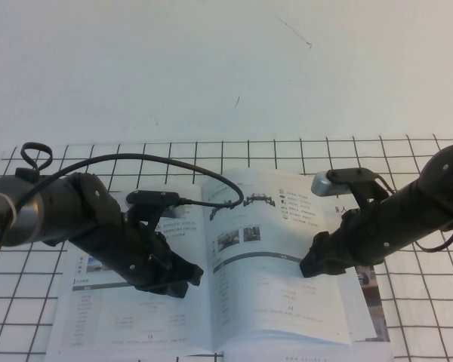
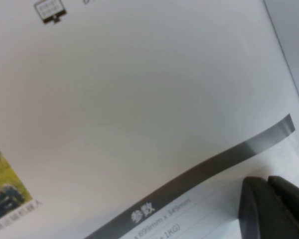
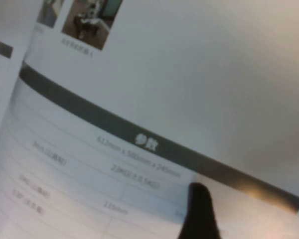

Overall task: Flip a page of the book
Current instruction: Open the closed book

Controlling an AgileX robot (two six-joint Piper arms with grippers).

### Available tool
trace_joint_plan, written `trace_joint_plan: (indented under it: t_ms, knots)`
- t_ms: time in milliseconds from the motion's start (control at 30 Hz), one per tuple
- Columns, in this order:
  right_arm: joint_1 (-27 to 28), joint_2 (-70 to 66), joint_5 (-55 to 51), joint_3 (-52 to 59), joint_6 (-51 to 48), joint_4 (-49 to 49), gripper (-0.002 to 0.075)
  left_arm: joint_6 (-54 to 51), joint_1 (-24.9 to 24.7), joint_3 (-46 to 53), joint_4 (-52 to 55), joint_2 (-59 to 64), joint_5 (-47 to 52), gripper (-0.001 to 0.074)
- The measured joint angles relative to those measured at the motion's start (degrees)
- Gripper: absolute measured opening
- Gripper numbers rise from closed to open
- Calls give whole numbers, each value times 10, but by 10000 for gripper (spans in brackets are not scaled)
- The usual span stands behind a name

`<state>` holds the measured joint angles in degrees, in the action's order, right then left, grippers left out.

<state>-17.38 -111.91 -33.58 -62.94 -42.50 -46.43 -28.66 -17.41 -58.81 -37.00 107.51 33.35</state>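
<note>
The book lies open on the gridded table. Its right-hand page shows two black chassis at the top, two small photos and a grey bar. My left gripper rests on the left-hand page near the spine, and its fingers are shut together with nothing between them. My right gripper hangs low over the right page, at the right end of the grey bar. One of its fingers lies on the sheet just below the bar, with no second finger beside it. Nothing is held.
A second booklet with a room photo pokes out from under the book's right edge. A black cable from the left arm arcs over the spine. The black-lined grid mat covers the table; a pale wall stands behind.
</note>
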Motion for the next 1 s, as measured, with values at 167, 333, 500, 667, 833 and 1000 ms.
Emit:
trace_joint_plan:
  t_ms: [167, 333, 500, 667, 833, 1000]
  knots:
    - [-4, 0, -2, 0, -6, -29, 476, -2, 0, 0, 0, 0, 0, -2]
    - [-4, 0, -7, 0, -35, -70, 476, -5, 0, 0, 0, 0, 0, -2]
    - [-4, -5, -9, 0, -45, -84, 476, -20, 0, 0, -5, 0, 4, -2]
    - [-4, -16, -10, -1, -49, -100, 476, -66, 0, 0, -26, -19, 11, -2]
    - [-4, -21, -13, -4, -50, -116, 476, -97, -3, 0, -17, -67, 16, -2]
    - [-4, -23, -13, -4, -51, -122, 476, -69, -43, 0, 71, -127, 3, -2]
